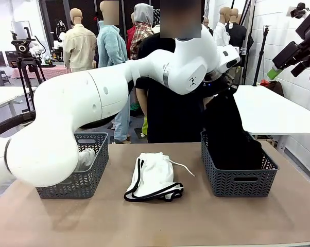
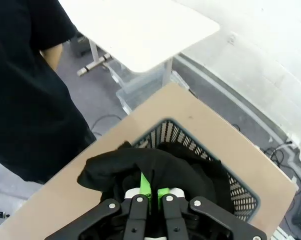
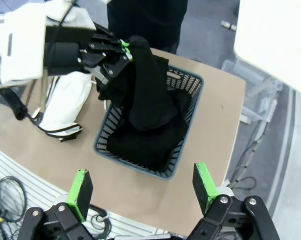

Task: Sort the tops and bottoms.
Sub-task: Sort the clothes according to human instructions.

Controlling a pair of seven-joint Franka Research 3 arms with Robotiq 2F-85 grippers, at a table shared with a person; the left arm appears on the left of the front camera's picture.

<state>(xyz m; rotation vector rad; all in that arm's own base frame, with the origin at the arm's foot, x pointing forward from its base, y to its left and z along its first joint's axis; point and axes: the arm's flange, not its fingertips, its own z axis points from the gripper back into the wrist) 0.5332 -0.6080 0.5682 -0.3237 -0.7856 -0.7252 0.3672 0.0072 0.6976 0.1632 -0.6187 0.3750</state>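
Right wrist view: left gripper pinched tight on black bottoms, dangling them over basket to drop; right gripper wide, empty.

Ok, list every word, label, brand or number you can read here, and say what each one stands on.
No readable text in any view.
Small dark mark on the left arm's white shell: a logo, too small to read.
White shorts, black garment, left grey basket, right grey basket: no print or label visible.
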